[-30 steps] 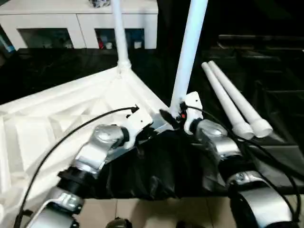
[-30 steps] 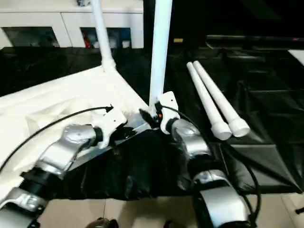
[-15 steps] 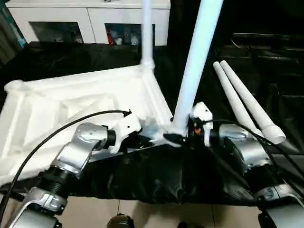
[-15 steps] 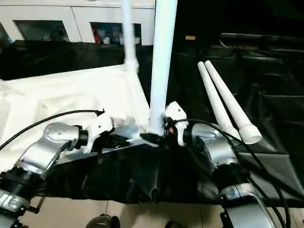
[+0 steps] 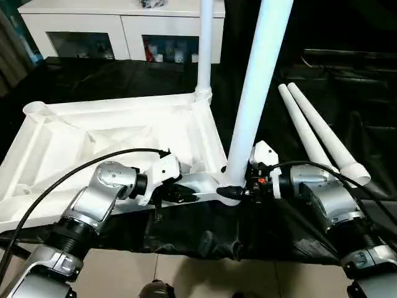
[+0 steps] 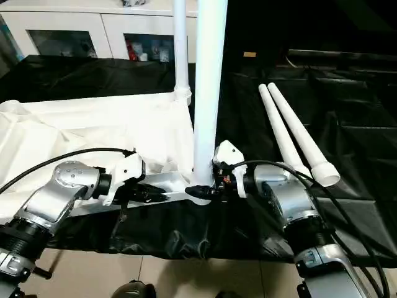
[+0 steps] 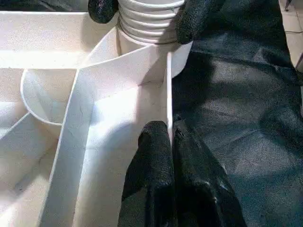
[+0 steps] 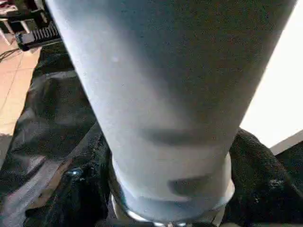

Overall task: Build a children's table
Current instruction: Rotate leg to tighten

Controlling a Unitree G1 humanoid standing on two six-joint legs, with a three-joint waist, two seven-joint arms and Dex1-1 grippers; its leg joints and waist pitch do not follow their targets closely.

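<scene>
The white table top (image 5: 93, 133) lies ribbed side up on a black cloth. One white leg (image 5: 205, 49) stands upright in its far corner. A second leg (image 5: 257, 93) stands at the near right corner, and my right gripper (image 5: 233, 193) is shut on its base. From the left wrist camera, that gripper's black fingertips (image 7: 195, 19) flank the leg's threaded end (image 7: 149, 21) above the corner socket. My left gripper (image 5: 188, 195) is shut on the top's thin near rim wall (image 7: 168, 94), just left of that corner. Two loose legs (image 5: 316, 133) lie side by side at the right.
A white glass-doored cabinet (image 5: 124, 31) stands at the back. The black cloth (image 5: 124, 81) covers the work surface, and its front edge hangs over a tiled floor (image 5: 186, 279). A black cable (image 5: 74, 180) arcs over my left forearm.
The whole view has shifted and tilted, so the camera moved. Both grippers keep their holds. My right forearm now lies more level to the right of the held leg.
</scene>
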